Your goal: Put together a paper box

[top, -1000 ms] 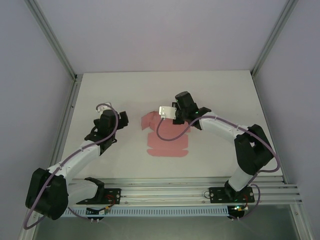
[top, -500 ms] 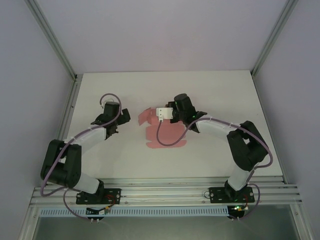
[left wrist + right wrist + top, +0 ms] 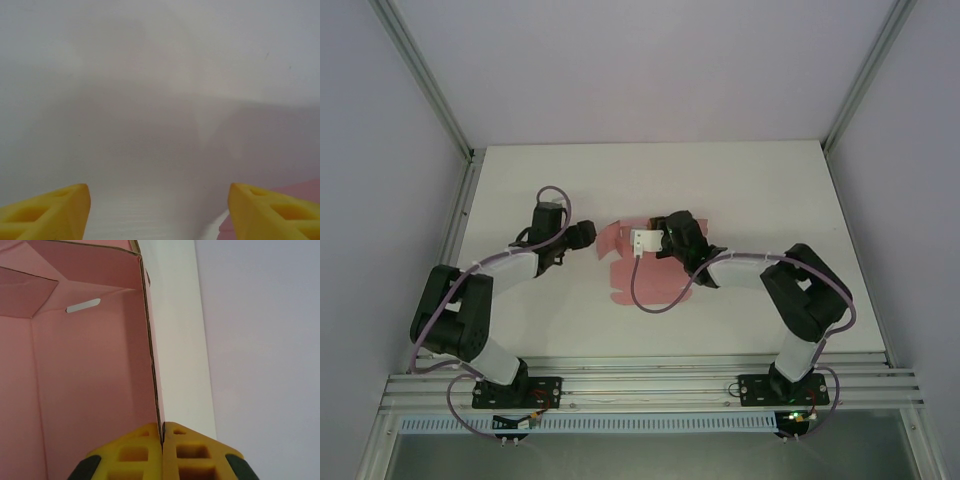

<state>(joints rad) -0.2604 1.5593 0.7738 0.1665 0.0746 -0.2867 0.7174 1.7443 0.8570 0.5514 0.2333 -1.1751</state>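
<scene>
The paper box [image 3: 623,284] is a salmon-pink card sheet lying mid-table, with its far part [image 3: 612,240] folded up. In the right wrist view the paper box [image 3: 85,380] shows a pink inner face, a slot and an upright side wall. My right gripper [image 3: 162,434] is shut on that wall's edge, and in the top view the right gripper [image 3: 656,243] sits over the box's far right part. My left gripper [image 3: 587,236] is just left of the raised flap. The left gripper [image 3: 159,215] is open and holds nothing, with a pink corner [image 3: 310,187] beside its right finger.
The white table [image 3: 750,190] is bounded by a metal frame [image 3: 460,200] and grey walls on three sides. A rail [image 3: 650,385] carrying both arm bases runs along the near edge. Purple cables loop over both arms, one above the card.
The left gripper has swung right, up to the box's left edge. The right gripper has shifted left and a little nearer, bringing the held card wall with it.
</scene>
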